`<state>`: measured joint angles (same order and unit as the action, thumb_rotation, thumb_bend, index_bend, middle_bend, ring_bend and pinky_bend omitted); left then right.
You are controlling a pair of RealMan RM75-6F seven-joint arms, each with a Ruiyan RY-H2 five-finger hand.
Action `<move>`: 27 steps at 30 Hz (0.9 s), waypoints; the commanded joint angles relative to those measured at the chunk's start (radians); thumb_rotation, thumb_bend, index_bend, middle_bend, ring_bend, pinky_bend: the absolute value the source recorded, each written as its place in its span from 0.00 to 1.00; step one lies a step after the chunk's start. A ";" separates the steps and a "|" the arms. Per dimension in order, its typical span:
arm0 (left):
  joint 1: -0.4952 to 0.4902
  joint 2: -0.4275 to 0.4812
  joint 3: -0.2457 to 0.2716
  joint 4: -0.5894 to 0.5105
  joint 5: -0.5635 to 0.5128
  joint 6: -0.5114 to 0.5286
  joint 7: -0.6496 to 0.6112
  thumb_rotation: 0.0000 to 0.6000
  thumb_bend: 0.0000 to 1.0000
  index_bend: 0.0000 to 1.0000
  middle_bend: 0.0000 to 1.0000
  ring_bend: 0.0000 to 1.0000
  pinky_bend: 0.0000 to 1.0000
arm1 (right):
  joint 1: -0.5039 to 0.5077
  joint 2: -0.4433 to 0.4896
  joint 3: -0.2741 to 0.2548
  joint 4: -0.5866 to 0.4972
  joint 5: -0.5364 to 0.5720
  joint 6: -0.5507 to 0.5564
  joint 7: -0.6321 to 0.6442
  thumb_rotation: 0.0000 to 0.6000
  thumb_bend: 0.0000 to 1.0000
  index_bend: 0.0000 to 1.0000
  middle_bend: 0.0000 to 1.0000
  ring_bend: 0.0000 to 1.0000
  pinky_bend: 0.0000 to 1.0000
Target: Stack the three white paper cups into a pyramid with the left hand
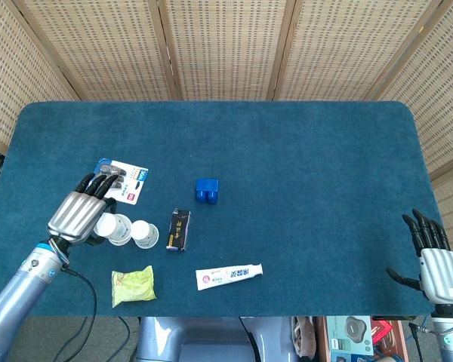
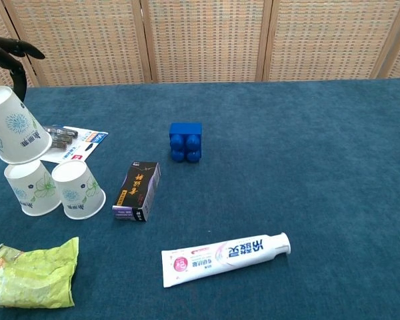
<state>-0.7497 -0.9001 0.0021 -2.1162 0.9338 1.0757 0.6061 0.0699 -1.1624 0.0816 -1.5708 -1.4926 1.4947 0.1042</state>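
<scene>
Two white paper cups stand mouth-down and side by side on the blue table, the left one point(image 2: 31, 188) point(image 1: 121, 229) and the right one point(image 2: 77, 191) point(image 1: 145, 234). My left hand point(image 1: 78, 213) point(image 2: 5, 49) grips the third cup point(image 2: 13, 133) point(image 1: 103, 224), tilted, just above the left standing cup and offset to the left of the pair. I cannot tell if it touches that cup. In the head view most of the held cup shows beside the hand. My right hand point(image 1: 436, 261) hangs with fingers spread and nothing in it over the table's near right corner.
A card of batteries point(image 2: 72, 140) lies behind the cups. A black box point(image 2: 137, 191) sits right of them, and a blue block point(image 2: 185, 141) further back. A toothpaste tube point(image 2: 225, 259) and a green packet point(image 2: 32, 277) lie near the front edge.
</scene>
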 commanded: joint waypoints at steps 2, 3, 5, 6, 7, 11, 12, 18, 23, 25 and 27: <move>-0.001 -0.026 -0.001 0.033 -0.012 -0.020 -0.008 1.00 0.16 0.45 0.00 0.00 0.00 | 0.000 0.000 0.001 0.000 0.002 0.000 0.001 1.00 0.00 0.00 0.00 0.00 0.00; -0.002 -0.033 -0.004 0.041 -0.017 -0.023 -0.010 1.00 0.16 0.45 0.00 0.00 0.00 | 0.000 0.001 0.002 0.000 0.003 0.000 0.001 1.00 0.00 0.00 0.00 0.00 0.00; -0.006 -0.044 -0.008 0.052 -0.031 -0.034 -0.012 1.00 0.16 0.45 0.00 0.00 0.00 | 0.000 0.002 0.001 0.000 0.003 -0.001 0.002 1.00 0.00 0.00 0.00 0.00 0.00; -0.008 -0.046 -0.007 0.055 -0.037 -0.040 -0.008 1.00 0.16 0.45 0.00 0.00 0.00 | 0.000 0.001 0.001 0.001 0.004 -0.002 0.002 1.00 0.00 0.00 0.00 0.00 0.00; -0.011 -0.048 -0.004 0.059 -0.045 -0.045 0.001 1.00 0.16 0.45 0.00 0.00 0.00 | 0.000 0.001 0.002 0.001 0.004 -0.002 0.003 1.00 0.00 0.00 0.00 0.00 0.00; -0.018 -0.059 -0.003 0.071 -0.067 -0.042 0.024 1.00 0.16 0.45 0.00 0.00 0.00 | -0.001 0.002 0.002 0.002 0.004 0.000 0.007 1.00 0.00 0.00 0.00 0.00 0.00; -0.019 -0.065 -0.005 0.076 -0.075 -0.040 0.026 1.00 0.16 0.45 0.00 0.00 0.00 | -0.001 0.002 0.002 0.002 0.004 0.000 0.008 1.00 0.00 0.00 0.00 0.00 0.00; -0.031 -0.092 -0.012 0.104 -0.118 -0.049 0.033 1.00 0.16 0.45 0.00 0.00 0.00 | -0.002 0.003 0.001 0.001 0.000 0.003 0.008 1.00 0.00 0.00 0.00 0.00 0.00; -0.038 -0.122 -0.013 0.136 -0.149 -0.054 0.041 1.00 0.16 0.45 0.00 0.00 0.00 | -0.002 0.003 0.003 0.001 0.003 0.002 0.009 1.00 0.00 0.00 0.00 0.00 0.00; -0.040 -0.130 -0.013 0.145 -0.159 -0.059 0.039 1.00 0.16 0.45 0.00 0.00 0.00 | -0.002 0.003 0.002 0.001 0.002 0.003 0.009 1.00 0.00 0.00 0.00 0.00 0.00; -0.043 -0.143 -0.013 0.159 -0.167 -0.061 0.041 1.00 0.16 0.45 0.00 0.00 0.00 | -0.002 0.003 0.002 0.002 0.002 0.002 0.010 1.00 0.00 0.00 0.00 0.00 0.00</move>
<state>-0.7903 -1.0363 -0.0111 -1.9637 0.7723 1.0174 0.6465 0.0680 -1.1593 0.0837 -1.5687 -1.4903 1.4971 0.1141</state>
